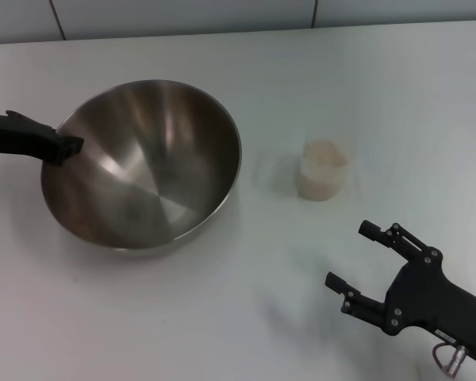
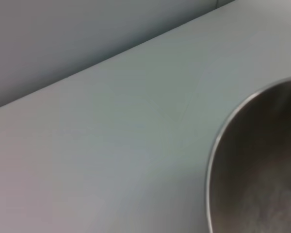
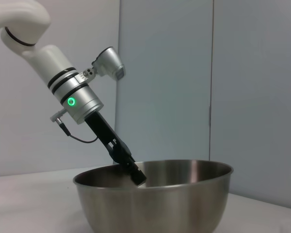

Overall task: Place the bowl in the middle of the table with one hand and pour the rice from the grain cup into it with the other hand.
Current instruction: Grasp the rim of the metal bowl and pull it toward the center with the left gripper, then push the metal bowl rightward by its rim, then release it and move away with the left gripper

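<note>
The large steel bowl (image 1: 147, 163) is on the left half of the white table (image 1: 222, 317). My left gripper (image 1: 70, 147) is shut on its left rim. The right wrist view shows that gripper (image 3: 136, 175) reaching down over the rim of the bowl (image 3: 155, 204), with a finger inside. The bowl's rim also shows in the left wrist view (image 2: 262, 165). The bowl is empty. The small clear grain cup (image 1: 324, 169) stands upright to the right of the bowl, filled with pale rice (image 1: 324, 153). My right gripper (image 1: 349, 255) is open and empty, near the table's front right, short of the cup.
A grey tiled wall (image 1: 222, 12) runs behind the table's far edge. Bare tabletop (image 1: 270, 175) lies between the bowl and the cup. The left arm's silver-white wrist with a green light (image 3: 70, 102) rises above the bowl.
</note>
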Tool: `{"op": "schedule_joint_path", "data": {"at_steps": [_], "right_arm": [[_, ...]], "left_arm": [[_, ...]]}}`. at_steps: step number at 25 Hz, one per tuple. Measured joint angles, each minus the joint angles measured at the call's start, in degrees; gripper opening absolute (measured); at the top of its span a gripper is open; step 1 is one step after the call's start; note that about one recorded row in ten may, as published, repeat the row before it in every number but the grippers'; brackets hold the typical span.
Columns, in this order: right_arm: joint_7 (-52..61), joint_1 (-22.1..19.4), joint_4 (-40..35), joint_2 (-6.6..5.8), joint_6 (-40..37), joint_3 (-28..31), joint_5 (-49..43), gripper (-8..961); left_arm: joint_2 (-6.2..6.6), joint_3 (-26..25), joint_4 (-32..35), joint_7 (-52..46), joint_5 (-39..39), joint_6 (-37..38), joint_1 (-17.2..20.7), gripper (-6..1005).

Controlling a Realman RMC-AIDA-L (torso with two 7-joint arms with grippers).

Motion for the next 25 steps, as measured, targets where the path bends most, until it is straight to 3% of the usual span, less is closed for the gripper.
{"op": "schedule_joint_path", "data": {"at_steps": [6, 12, 18, 25], "right_arm": [[0.00, 0.21, 0.00, 0.00, 0.09, 0.05, 0.00, 834], [0.00, 0.29, 0.00, 0.06, 0.10, 0.09, 0.00, 835], [0.00, 0.46, 0.00, 0.09, 0.10, 0.03, 0.00, 835], [0.00, 0.46, 0.00, 0.10, 0.07, -0.08, 0.00, 835]], "left_arm": [[0.02, -0.59, 0.27, -0.69, 0.00, 1.12, -1.01, 59], [0.27, -1.27, -0.01, -2.89, 0.04, 2.51, -2.46, 57], [0.89, -5.53, -0.51, -4.53, 0.76, 6.33, -5.71, 49], [1.92, -5.87, -4.65, -5.20, 1.57, 8.01, -9.27, 31]]}}
